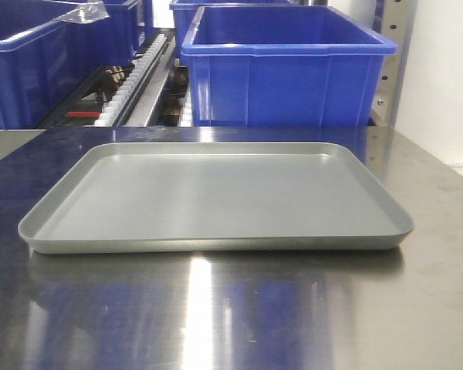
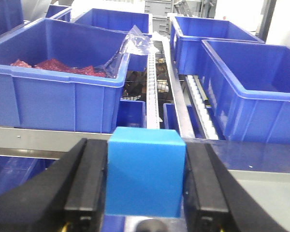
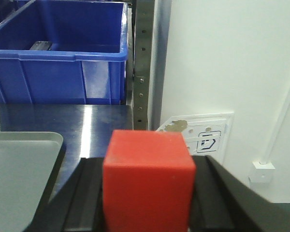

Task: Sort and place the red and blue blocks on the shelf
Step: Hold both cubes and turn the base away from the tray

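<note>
- The left gripper (image 2: 146, 203) clamps the blue block (image 2: 145, 169) between its pads, facing the shelf rail (image 2: 34, 140)
- The right gripper (image 3: 149, 210) clasps the red block (image 3: 147, 176), grey tray (image 3: 19, 179) at its left, steel table (image 3: 87, 118) beyond

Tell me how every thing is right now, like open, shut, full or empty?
left hand: shut on the blue block
blue block: gripped on two sides
right hand: shut on the red block
red block: gripped on two sides
grey tray: empty, lying flat on the steel table
blue bin: holding red packets
</note>
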Controlling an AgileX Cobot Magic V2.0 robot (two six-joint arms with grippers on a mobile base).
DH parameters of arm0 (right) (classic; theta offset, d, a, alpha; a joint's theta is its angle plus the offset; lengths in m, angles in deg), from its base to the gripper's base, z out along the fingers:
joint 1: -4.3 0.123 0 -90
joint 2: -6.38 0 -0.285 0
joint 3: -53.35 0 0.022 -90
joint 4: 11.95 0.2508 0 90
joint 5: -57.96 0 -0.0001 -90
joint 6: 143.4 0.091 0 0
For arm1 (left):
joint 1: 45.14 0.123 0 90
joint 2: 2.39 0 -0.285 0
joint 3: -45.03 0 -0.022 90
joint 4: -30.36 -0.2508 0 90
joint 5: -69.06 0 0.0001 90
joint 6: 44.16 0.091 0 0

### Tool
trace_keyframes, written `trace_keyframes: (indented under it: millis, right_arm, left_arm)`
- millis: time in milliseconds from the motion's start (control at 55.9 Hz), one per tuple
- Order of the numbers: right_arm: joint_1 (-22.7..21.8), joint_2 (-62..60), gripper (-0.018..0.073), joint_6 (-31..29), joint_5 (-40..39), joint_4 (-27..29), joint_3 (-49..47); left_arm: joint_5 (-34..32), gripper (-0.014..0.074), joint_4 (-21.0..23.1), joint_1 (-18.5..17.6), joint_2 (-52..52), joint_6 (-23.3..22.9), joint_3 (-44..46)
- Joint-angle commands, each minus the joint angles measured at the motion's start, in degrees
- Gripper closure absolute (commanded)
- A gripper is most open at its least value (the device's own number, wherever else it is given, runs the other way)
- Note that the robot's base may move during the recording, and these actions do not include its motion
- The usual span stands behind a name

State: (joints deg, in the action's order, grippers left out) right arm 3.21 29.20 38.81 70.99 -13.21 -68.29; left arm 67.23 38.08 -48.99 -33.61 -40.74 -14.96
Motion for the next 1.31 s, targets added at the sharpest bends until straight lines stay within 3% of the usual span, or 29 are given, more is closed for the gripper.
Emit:
trace_keyframes:
  millis: [0,1289]
  right_arm:
    - [-0.13,0.51,0.0186,0.02,-4.81,-0.62,-1.67]
    - [-0.13,0.51,0.0186,0.02,-4.81,-0.62,-1.67]
  left_arm:
    - [-4.97,0.0299,-0.01,0.11,-0.32,0.01,1.69]
    - [-4.97,0.0299,-0.01,0.11,-0.32,0.01,1.69]
